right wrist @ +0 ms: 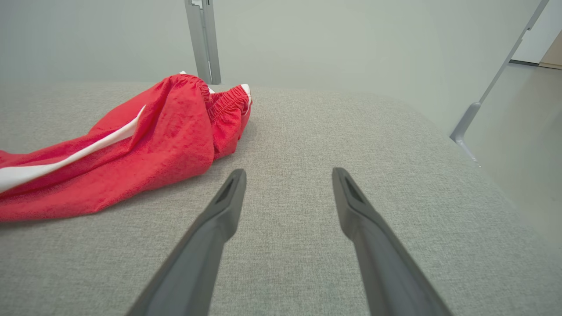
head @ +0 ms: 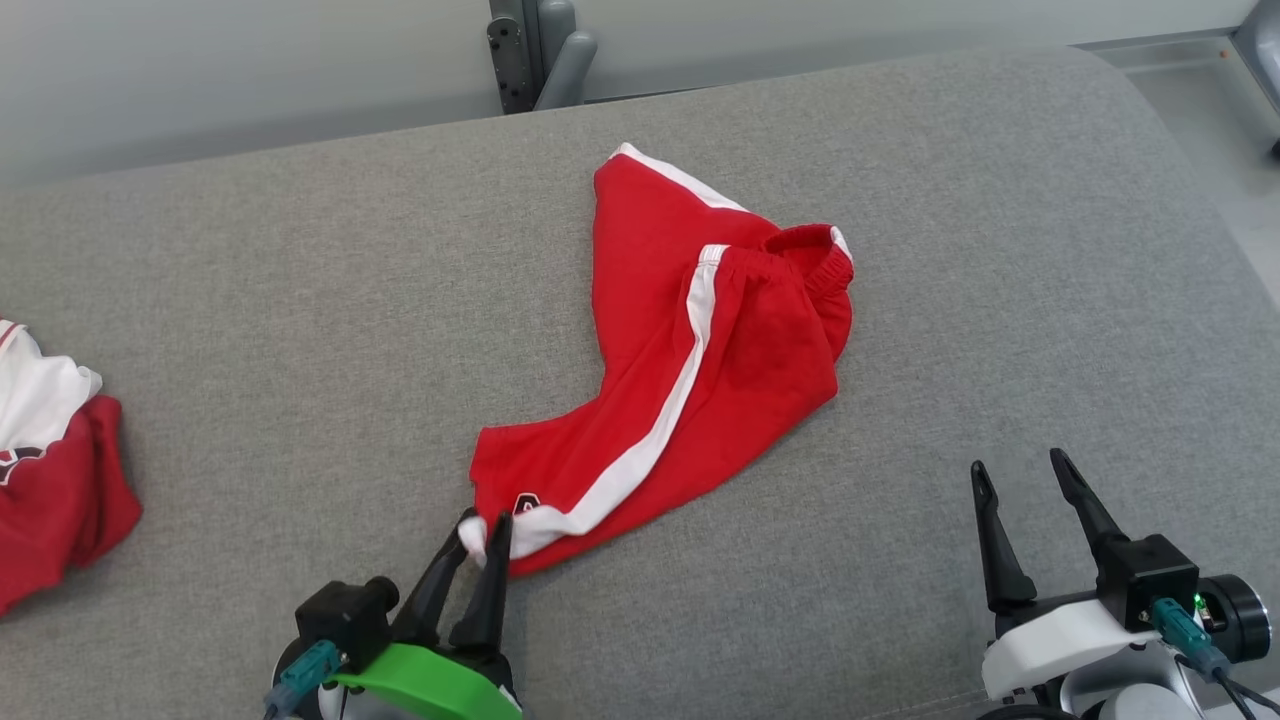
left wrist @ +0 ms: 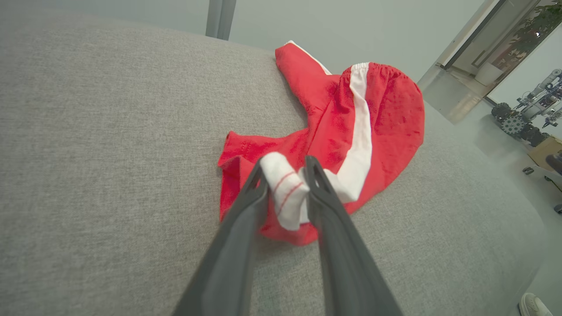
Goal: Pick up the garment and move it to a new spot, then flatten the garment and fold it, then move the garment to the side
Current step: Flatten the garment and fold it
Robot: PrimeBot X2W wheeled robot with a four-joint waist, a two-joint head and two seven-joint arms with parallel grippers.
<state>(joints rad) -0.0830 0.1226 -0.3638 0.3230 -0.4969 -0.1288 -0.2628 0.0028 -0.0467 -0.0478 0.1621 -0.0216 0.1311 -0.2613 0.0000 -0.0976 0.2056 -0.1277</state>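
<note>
The red shorts (head: 690, 370) lie crumpled near the middle of the grey cushion (head: 300, 300), stretched from about 1 o'clock down to 7 o'clock in the head view. The elastic waistband (head: 815, 260) is bunched at the 2 o'clock end, and a white stripe (head: 680, 400) runs down the leg to the hem at the near end. The left gripper (head: 486, 525) sits at 7 o'clock, at that hem. In the left wrist view its fingers (left wrist: 246, 206) stand a little apart with a rolled white fold of the hem (left wrist: 285, 193) between them, the cloth touching both. Whether the left gripper (left wrist: 285, 169) is clamping the fold or only flanking it, I cannot tell. The rest of the shorts rests on the cushion. The right gripper (head: 1018, 462) waits at 4 o'clock, well apart from the shorts, its jaws spread wide and holding nothing. In the right wrist view the right gripper (right wrist: 288, 172) hangs over bare cushion, with the shorts (right wrist: 153, 145) off at 10 o'clock. A second red-and-white garment (head: 50, 470) lies at 9 o'clock by the cushion's left edge, and a grey post (head: 530, 50) stands behind the cushion at 12 o'clock.
</note>
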